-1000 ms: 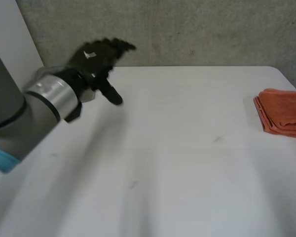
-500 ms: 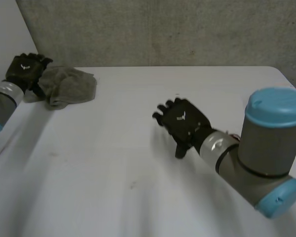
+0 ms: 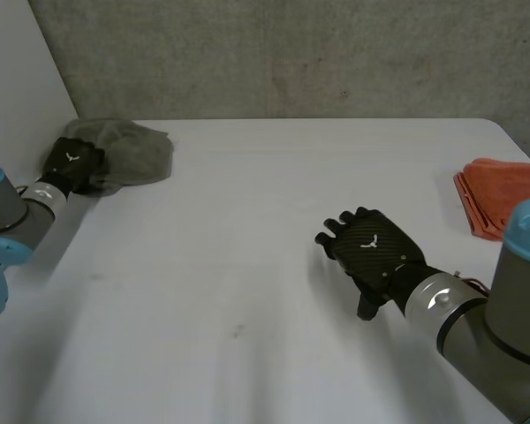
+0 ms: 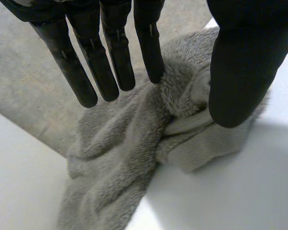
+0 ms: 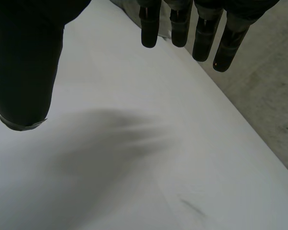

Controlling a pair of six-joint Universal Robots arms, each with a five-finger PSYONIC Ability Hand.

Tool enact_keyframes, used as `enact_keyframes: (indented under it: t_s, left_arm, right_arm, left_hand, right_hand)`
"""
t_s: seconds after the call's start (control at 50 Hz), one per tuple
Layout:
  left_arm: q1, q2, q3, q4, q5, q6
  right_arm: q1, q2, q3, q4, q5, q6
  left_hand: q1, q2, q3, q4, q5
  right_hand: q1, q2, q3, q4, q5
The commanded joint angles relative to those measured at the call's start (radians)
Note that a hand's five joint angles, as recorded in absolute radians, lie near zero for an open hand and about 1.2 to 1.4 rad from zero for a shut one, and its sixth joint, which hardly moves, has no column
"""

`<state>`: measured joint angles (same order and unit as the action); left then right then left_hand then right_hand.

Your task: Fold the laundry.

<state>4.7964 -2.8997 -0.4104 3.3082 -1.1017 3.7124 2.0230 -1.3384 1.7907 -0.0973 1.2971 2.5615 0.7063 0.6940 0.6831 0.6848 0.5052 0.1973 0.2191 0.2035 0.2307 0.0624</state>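
two cloths: crumpled grey towel [image 3: 128,155] at far left table [image 3: 247,291] corner, folded orange cloth [image 3: 503,199] at right edge. left hand [image 3: 71,163] at towel's edge, fingers [image 4: 110,62] straight, nothing gripped. right hand [image 3: 371,252] mid-table, slack, empty. risk: shoving towel off the corner if closing late.

Left hand [image 4: 240,62]: fingers straight and side by side, thumb held apart from them.
Grey towel [image 4: 134,143]: crumpled heap of thick folds, lying below the fingertips and thumb; contact cannot be told.
Worktop [image 4: 230,191]: white, carries the towel.
Wall [image 4: 29,96]: rough grey concrete beyond the fingers.
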Motion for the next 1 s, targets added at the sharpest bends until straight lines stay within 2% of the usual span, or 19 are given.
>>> enact_keyframes:
  t_s: [0.02,0.04,0.16,0.24,0.38,0.48,0.56,0.62,0.66,0.72,0.78,0.86,0.94,1.0]
  left_arm:
    - [-0.009,0.005,-0.019,0.001,0.029,0.001]
    - [-0.02,0.019,-0.034,0.005,0.025,0.003]
    - [-0.03,0.187,-0.171,0.042,0.016,0.003]
    - [-0.067,0.33,-0.324,0.086,0.02,-0.002]
    - [-0.219,0.641,-0.736,0.088,0.029,-0.018]
    - [-0.389,0.903,-1.035,0.086,0.06,-0.093]
    - [-0.495,1.043,-1.213,0.097,0.089,-0.158]
    - [-0.55,1.089,-1.28,0.099,0.095,-0.196]
    - [-0.586,1.1,-1.311,0.099,0.092,-0.224]
    - [-0.595,1.096,-1.312,0.106,0.083,-0.233]
    - [-0.578,1.096,-1.289,0.116,0.06,-0.238]
    - [-0.495,1.096,-1.257,0.111,-0.026,-0.241]
    - [-0.42,1.093,-1.237,0.116,-0.145,-0.224]
    - [-0.411,1.082,-1.22,0.122,-0.164,-0.215]
  right_arm:
    - [-0.038,-0.028,0.024,-0.012,-0.002,0.0]
    - [-0.046,-0.031,0.025,-0.012,-0.002,0.0]
    - [-0.061,-0.033,0.032,-0.01,-0.002,0.002]
    - [-0.061,-0.041,0.035,-0.01,-0.001,0.002]
    - [-0.061,-0.059,0.027,-0.018,0.007,0.003]
    - [-0.093,-0.076,0.009,-0.036,0.019,0.012]
    - [-0.145,-0.077,-0.013,-0.038,0.047,0.02]
    - [-0.159,-0.076,-0.03,-0.038,0.06,0.022]
    - [-0.171,-0.076,-0.042,-0.038,0.065,0.022]
    - [-0.188,-0.067,-0.053,-0.03,0.07,0.023]
    - [-0.187,-0.061,-0.056,-0.028,0.068,0.025]
    - [-0.178,-0.032,-0.056,-0.021,0.065,0.022]
    - [-0.149,-0.001,-0.062,0.046,0.057,0.023]
    - [-0.096,0.004,-0.082,0.109,0.051,0.022]
  left_hand:
    - [0.566,0.578,0.589,0.587,0.592]
    - [0.689,0.701,0.712,0.71,0.715]
    - [0.69,0.702,0.713,0.711,0.717]
    - [0.69,0.702,0.713,0.711,0.717]
    - [0.69,0.702,0.713,0.711,0.717]
    - [0.69,0.702,0.713,0.711,0.717]
    - [0.69,0.702,0.713,0.711,0.717]
    - [0.69,0.702,0.713,0.711,0.717]
    - [0.068,0.08,0.091,0.089,0.094]
    - [-0.532,-0.519,-0.509,-0.51,-0.505]
    - [-0.516,-0.504,-0.493,-0.495,-0.49]
    - [-0.51,-0.498,-0.487,-0.489,-0.484]
    - [-0.493,-0.481,-0.47,-0.471,-0.466]
    - [-0.487,-0.475,-0.464,-0.465,-0.46]
  right_hand:
    - [-0.023,-0.045,-0.029,-0.056,-0.062]
    - [-0.023,-0.045,-0.029,-0.056,-0.062]
    - [-0.023,-0.045,-0.029,-0.056,-0.062]
    - [-0.023,-0.045,-0.029,-0.056,-0.062]
    - [-0.023,-0.045,-0.029,-0.056,-0.062]
    - [-0.023,-0.045,-0.029,-0.056,-0.062]
    - [-0.023,-0.045,-0.029,-0.056,-0.062]
    - [-0.023,-0.045,-0.029,-0.056,-0.062]
    - [-0.023,-0.045,-0.029,-0.056,-0.062]
    - [-0.023,-0.045,-0.029,-0.056,-0.062]
    - [-0.023,-0.045,-0.029,-0.056,-0.062]
    - [-0.023,-0.045,-0.029,-0.056,-0.062]
    - [-0.023,-0.045,-0.029,-0.056,-0.062]
    - [-0.023,-0.045,-0.029,-0.056,-0.062]
